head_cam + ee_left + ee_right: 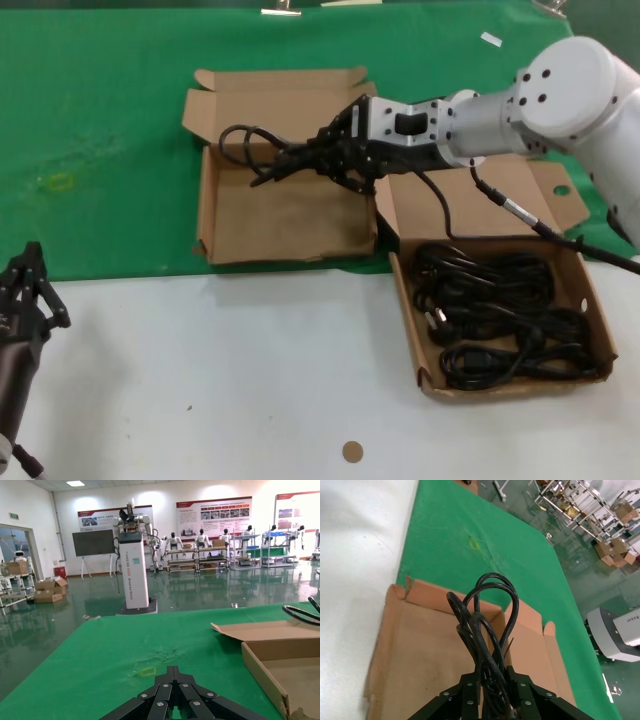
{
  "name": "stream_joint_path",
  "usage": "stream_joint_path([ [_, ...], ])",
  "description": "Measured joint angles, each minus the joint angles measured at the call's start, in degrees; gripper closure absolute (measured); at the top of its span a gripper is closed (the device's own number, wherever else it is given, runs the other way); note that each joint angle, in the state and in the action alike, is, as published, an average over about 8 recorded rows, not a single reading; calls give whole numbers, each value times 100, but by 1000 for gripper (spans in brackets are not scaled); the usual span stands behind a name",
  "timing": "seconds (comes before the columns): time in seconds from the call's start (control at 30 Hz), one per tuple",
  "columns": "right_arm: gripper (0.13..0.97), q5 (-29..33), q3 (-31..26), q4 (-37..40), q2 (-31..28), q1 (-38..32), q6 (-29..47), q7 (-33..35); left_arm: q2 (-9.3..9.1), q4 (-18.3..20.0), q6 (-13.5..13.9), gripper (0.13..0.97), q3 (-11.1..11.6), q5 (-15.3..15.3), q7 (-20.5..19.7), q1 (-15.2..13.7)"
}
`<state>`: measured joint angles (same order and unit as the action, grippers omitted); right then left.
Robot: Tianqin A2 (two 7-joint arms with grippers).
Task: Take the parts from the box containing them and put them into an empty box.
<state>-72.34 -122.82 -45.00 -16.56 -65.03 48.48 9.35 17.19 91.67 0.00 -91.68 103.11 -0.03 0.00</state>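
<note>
Head view shows my right tool [335, 152] clamped on a bundled black cable [255, 150], which hangs above the empty box [285, 215], toward its back wall near the hinged lid. Beside the empty box, on its right, sits the box containing them [500, 300], with several more coiled cables [495, 315] inside. My left tool [25, 290] waits low over the table [200, 380], well off to the empty box's left; its fingers are closed.

I judge the risks as these. The cable's loops stick out past my fingers toward the empty box's left wall, so a release here might leave a loop draped over that wall or the lid. The loops could also snag on my fingers as I let go and get dragged out again.
</note>
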Motion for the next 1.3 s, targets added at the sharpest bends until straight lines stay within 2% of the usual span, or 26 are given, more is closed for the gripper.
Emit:
stream_joint_path([
  [0.1,868,-17,7,192,64,-61,-77,105,0,0,0,953,0,0,0,0],
  [0.4,792,-78,48,450,170,-134,-247,264,0,0,0,953,0,0,0,0],
  [0.7,646,-99,68,441,177,-108,-288,270,0,0,0,946,0,0,0,0],
  [0.9,488,-221,193,231,167,164,-476,222,0,0,0,943,0,0,0,0],
  [0.97,435,-285,258,122,162,306,-573,195,0,0,0,924,0,0,0,0],
  [1.1,435,-431,407,-129,150,630,-796,135,0,0,0,887,0,0,0,0],
  [1.2,370,-547,527,-329,141,889,-975,89,0,0,0,868,0,0,0,0],
  [1.3,305,-666,648,-532,131,1153,-1157,41,0,0,0,813,0,0,0,0],
])
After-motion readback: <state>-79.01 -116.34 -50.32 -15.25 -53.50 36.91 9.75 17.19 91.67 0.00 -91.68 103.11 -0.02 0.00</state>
